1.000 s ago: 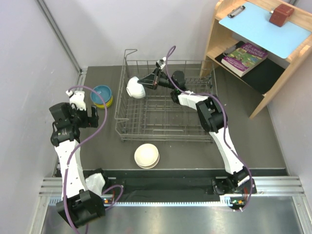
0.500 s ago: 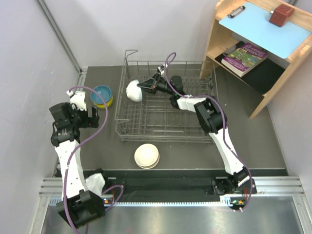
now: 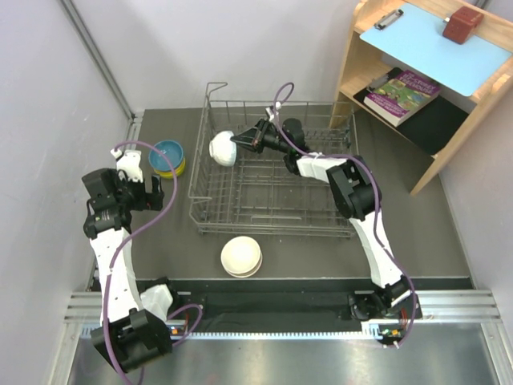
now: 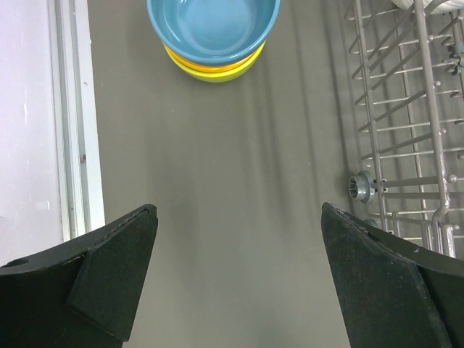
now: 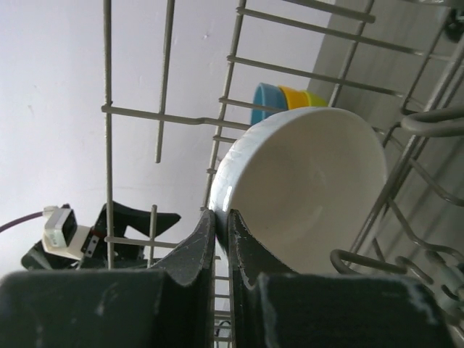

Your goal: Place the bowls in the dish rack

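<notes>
White bowl (image 5: 308, 192) looks light, rigid, glossy-slick and chippable; right jaws are clamped on its thin rim inside the dish rack (image 3: 276, 196), left jaws apart, empty.

white bowl (image 3: 222, 147); blue bowl (image 4: 213, 22); orange bowl (image 4: 187, 64); yellow-green bowl (image 4: 214, 77); beige bowls (image 3: 241, 257); grey dish rack (image 3: 268, 196); dark grey table (image 3: 321, 249).

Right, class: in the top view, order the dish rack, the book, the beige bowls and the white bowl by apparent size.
1. dish rack
2. book
3. beige bowls
4. white bowl, though it is tilted on edge in the rack, so it may only look smaller than the beige ones.
</notes>
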Robot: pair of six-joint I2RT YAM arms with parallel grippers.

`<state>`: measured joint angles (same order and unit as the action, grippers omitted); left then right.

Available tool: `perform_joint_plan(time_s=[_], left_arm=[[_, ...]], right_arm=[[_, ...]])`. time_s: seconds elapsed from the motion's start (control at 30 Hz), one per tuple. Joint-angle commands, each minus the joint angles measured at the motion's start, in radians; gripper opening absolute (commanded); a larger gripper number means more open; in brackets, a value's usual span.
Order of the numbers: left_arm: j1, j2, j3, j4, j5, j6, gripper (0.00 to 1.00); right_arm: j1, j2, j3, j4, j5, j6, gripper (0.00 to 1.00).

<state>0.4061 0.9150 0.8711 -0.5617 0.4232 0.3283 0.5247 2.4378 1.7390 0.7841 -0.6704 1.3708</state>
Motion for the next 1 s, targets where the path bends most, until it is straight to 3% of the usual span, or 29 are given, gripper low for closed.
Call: perform_joint_plan(time_s=[0.0,0.47,0.67,0.97], left_arm=[[0.008,0.005,0.002,0.009,0.023,0.008,0.99],[0.008,0.010,0.000,0.008,0.023,0.006,0.99],[0.008,0.013,0.000,0.011,0.028,0.008,0.99],[0.008,-0.002,-0.006,0.005,0.040,0.008,0.99]], right_arm=[[-0.026,-0.032,-0.029,-0.261,0.029,-0.179,0.00],[-0.049,-0.059,0.016,-0.621,0.153,-0.436,0.01],[-0.049,-0.088,0.019,-0.716,0.180,-0.561,0.14],[-0.051,-0.125,0.068,-0.776,0.186,-0.657,0.47]])
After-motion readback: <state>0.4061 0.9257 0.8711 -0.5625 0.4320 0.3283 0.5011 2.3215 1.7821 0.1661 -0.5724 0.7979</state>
